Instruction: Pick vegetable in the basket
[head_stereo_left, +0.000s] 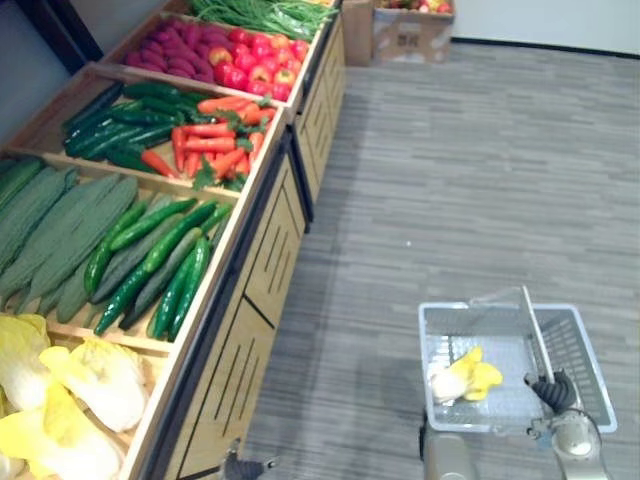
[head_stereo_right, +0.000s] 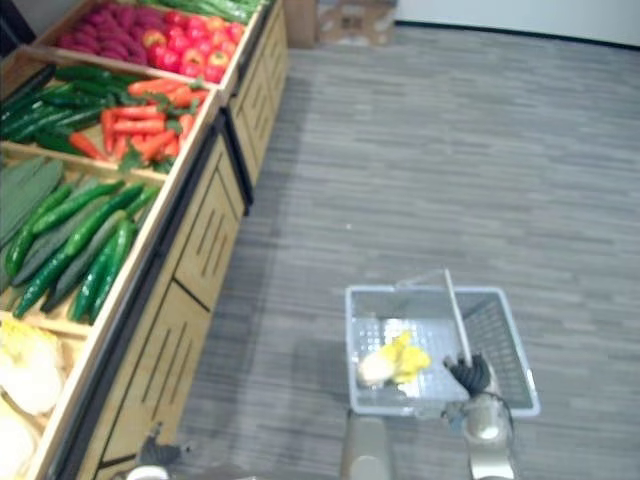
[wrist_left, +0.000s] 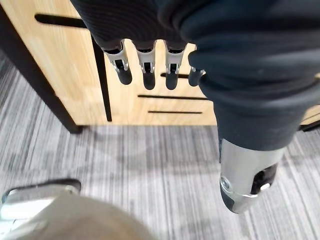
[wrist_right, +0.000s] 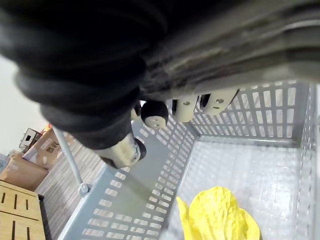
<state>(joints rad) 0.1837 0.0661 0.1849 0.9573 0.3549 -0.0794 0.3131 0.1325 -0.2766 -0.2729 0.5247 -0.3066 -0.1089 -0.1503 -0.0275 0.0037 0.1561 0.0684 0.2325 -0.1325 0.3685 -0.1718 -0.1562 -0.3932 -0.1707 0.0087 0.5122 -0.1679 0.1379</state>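
Honestly, cabbage (head_stereo_left: 95, 385) looks light, bruisable: cup its base. Left hand (wrist_left: 146, 62) fingers relaxed; right hand (head_stereo_left: 555, 392) clenches basket (head_stereo_left: 470, 307) handle (head_stereo_left: 535, 335).

Nothing you can actually read at the moment. The closest you get is the cardboard box (head_stereo_left: 412, 35) on the floor at the top of the frame, just right of the wooden produce stand (head_stereo_left: 262, 268). It has dark printed marks on its front face, too small to make out. In the right wrist view, a carton (wrist_right: 50, 144) at the lower left shows a dark stamp on its side, and that's unreadable too.
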